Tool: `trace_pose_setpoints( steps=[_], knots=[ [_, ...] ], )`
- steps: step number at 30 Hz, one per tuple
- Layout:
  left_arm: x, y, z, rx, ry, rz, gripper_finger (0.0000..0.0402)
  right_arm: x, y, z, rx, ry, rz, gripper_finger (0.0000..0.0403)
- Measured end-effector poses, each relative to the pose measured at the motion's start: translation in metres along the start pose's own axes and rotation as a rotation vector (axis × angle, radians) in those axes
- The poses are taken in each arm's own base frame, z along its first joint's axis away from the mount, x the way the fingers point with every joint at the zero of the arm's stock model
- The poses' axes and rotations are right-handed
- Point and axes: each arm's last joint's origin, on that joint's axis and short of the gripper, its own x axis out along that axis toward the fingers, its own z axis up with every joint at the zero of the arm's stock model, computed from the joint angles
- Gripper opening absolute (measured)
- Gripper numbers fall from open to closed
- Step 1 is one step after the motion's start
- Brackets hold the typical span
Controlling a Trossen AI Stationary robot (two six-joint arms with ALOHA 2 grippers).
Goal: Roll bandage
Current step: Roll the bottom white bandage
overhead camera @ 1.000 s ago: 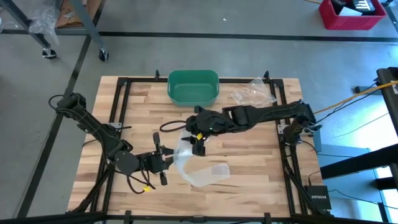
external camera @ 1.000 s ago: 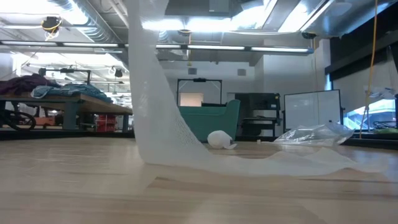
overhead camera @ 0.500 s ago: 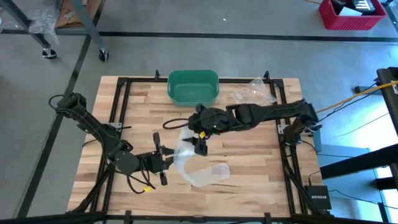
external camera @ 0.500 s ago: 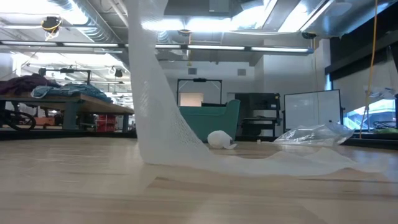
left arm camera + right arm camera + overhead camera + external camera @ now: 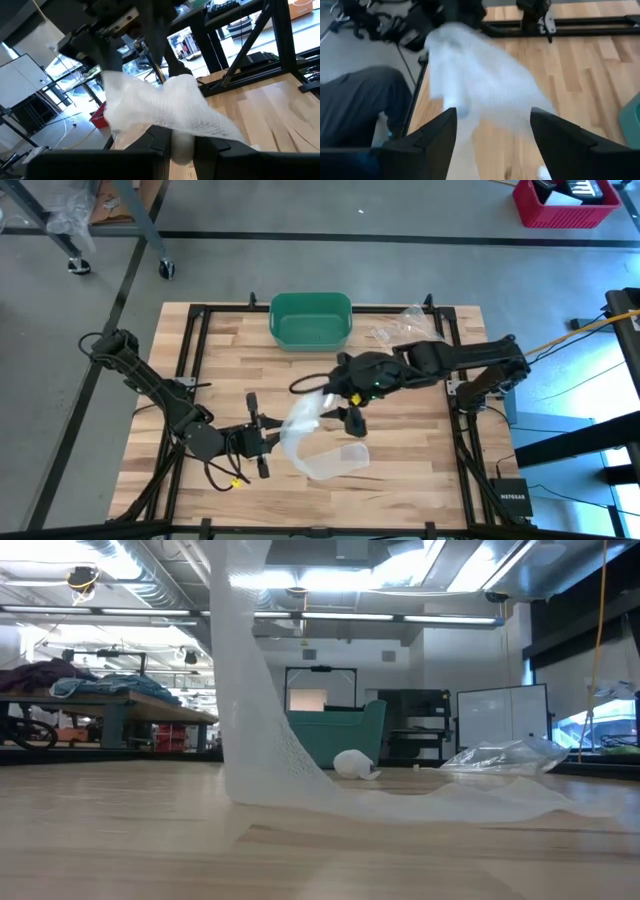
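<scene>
A white gauze bandage (image 5: 312, 435) lies partly unrolled near the table's front middle. A flat stretch of it sits in my left gripper (image 5: 266, 438). From there the strip rises in a loose fold (image 5: 305, 412) and falls to the table, where its free end (image 5: 345, 458) lies flat. In the low view the strip (image 5: 245, 690) climbs out of the picture's top. My right gripper (image 5: 348, 418) is open just right of the raised fold, its fingers (image 5: 437, 137) wide apart with the bandage (image 5: 480, 80) in front of them. I cannot tell whether it touches the bandage. My left gripper pinches a flat stretch of the bandage (image 5: 183, 148) between its two fingers (image 5: 152, 145). The fingers come level from the table's left side. The roll is off the table by the right gripper, and the loose strip (image 5: 165, 105) drapes slack from the left gripper toward it.
A green bin (image 5: 311, 320) stands at the table's far middle. A clear plastic bag (image 5: 405, 332) lies at the far right. A small white lump (image 5: 352, 762) lies in front of the bin. Bare wood shows at the right front (image 5: 410, 460).
My right gripper has gone toward the table's right edge, away from the left gripper. The raised fold and the rolled end of the bandage have shifted a little to the right with it; the end on the table has stayed put.
</scene>
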Motion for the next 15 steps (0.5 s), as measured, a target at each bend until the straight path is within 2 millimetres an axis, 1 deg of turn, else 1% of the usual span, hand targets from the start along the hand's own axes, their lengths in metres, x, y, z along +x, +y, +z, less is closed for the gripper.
trace_pose_setpoints(
  steps=[4, 8, 10, 12, 14, 15],
  knots=[
    [0.000, 0.000, 0.000, 0.003, 0.000, 0.000, 0.0045, -0.011, 0.009, -0.009, -0.016, 0.072, 0.003, 0.0254],
    [0.000, 0.000, 0.000, -0.001, 0.000, 0.000, 0.0045, -0.024, 0.019, -0.019, -0.023, 0.126, -0.061, 0.0254],
    [0.000, 0.000, 0.000, -0.002, 0.000, 0.000, 0.0045, -0.027, 0.026, -0.024, -0.040, 0.147, -0.097, 0.0254],
    [0.000, 0.000, 0.000, -0.004, 0.000, -0.001, 0.0045, -0.026, 0.035, -0.029, -0.073, 0.156, -0.140, 0.0254],
    [-0.001, 0.000, 0.000, -0.006, -0.002, -0.001, 0.0045, -0.019, 0.044, -0.039, -0.133, 0.155, -0.219, 0.0254],
    [-0.001, 0.000, 0.000, -0.006, -0.002, -0.001, 0.0045, -0.013, 0.047, -0.047, -0.164, 0.157, -0.288, 0.0254]
  ],
)
